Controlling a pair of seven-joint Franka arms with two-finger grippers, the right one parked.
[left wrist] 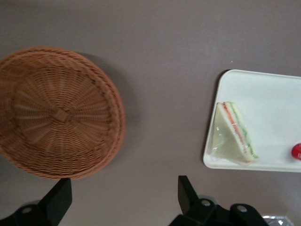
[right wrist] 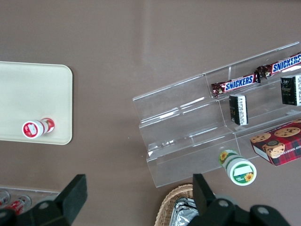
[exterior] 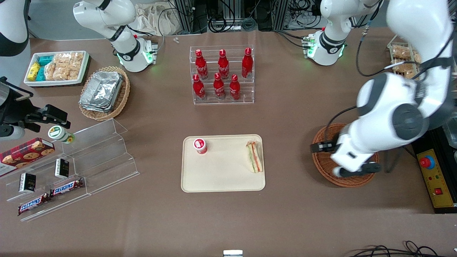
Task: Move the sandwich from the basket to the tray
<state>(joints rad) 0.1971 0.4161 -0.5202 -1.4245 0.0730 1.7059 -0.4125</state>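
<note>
The sandwich [exterior: 254,157] [left wrist: 235,134], a pale wedge with green and red layers, lies on the beige tray [exterior: 221,178] [left wrist: 268,89], at the tray's edge nearest the basket. The round reddish-brown wicker basket [exterior: 321,169] [left wrist: 56,113] has nothing in it and sits toward the working arm's end of the table. My left gripper [exterior: 341,159] [left wrist: 123,195] hangs raised over the basket, open, with nothing between its black fingers [left wrist: 188,193].
A small red-capped bottle [exterior: 200,145] [left wrist: 297,151] stands on the tray. A rack of red bottles [exterior: 222,75] stands farther from the front camera. A clear stepped shelf [exterior: 100,157], a foil-tray basket [exterior: 103,92] and a snack box [exterior: 57,67] sit toward the parked arm's end. A control box [exterior: 433,175] lies beside the basket.
</note>
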